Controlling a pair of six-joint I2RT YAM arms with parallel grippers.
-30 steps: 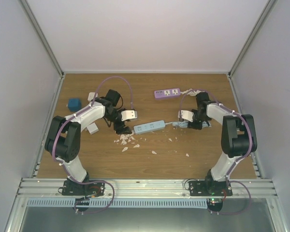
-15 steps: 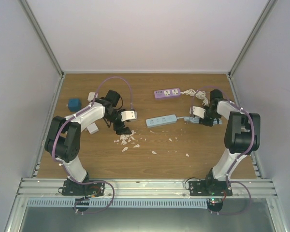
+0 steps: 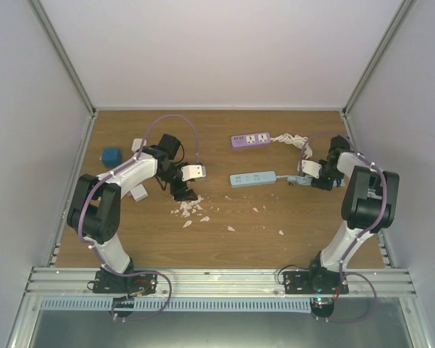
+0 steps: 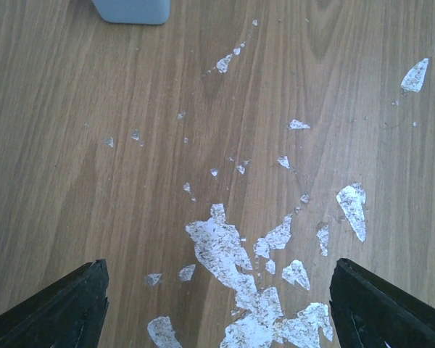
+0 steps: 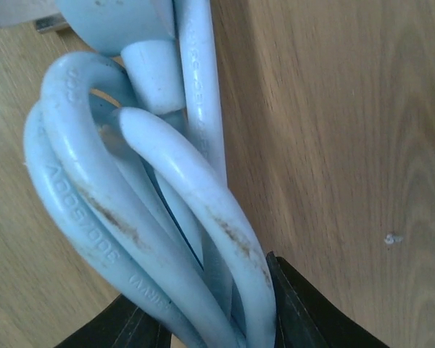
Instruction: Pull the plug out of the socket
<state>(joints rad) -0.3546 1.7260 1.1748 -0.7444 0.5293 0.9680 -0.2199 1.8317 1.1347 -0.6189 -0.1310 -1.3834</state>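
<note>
A light blue power strip (image 3: 252, 178) lies flat mid-table; one end of it shows at the top of the left wrist view (image 4: 131, 10). Its coiled light blue cable (image 5: 159, 217) is bundled at the strip's right end (image 3: 290, 180). My right gripper (image 3: 301, 181) is shut on that bundle (image 5: 210, 312), low over the wood. A moulded light blue cable end (image 5: 116, 22) shows above the coils. My left gripper (image 3: 184, 193) is open and empty (image 4: 217, 304) over torn white scraps (image 4: 225, 246), well left of the strip.
A purple power strip (image 3: 250, 139) with a white cable (image 3: 288, 138) lies at the back, right of centre. A blue cube (image 3: 112, 155) and a white block (image 3: 138, 193) sit at the left. White scraps (image 3: 192, 210) litter the middle. Walls enclose the table.
My right gripper has moved right with the cable bundle, dragging the light blue strip right and away from my left gripper. The left arm has not moved.
</note>
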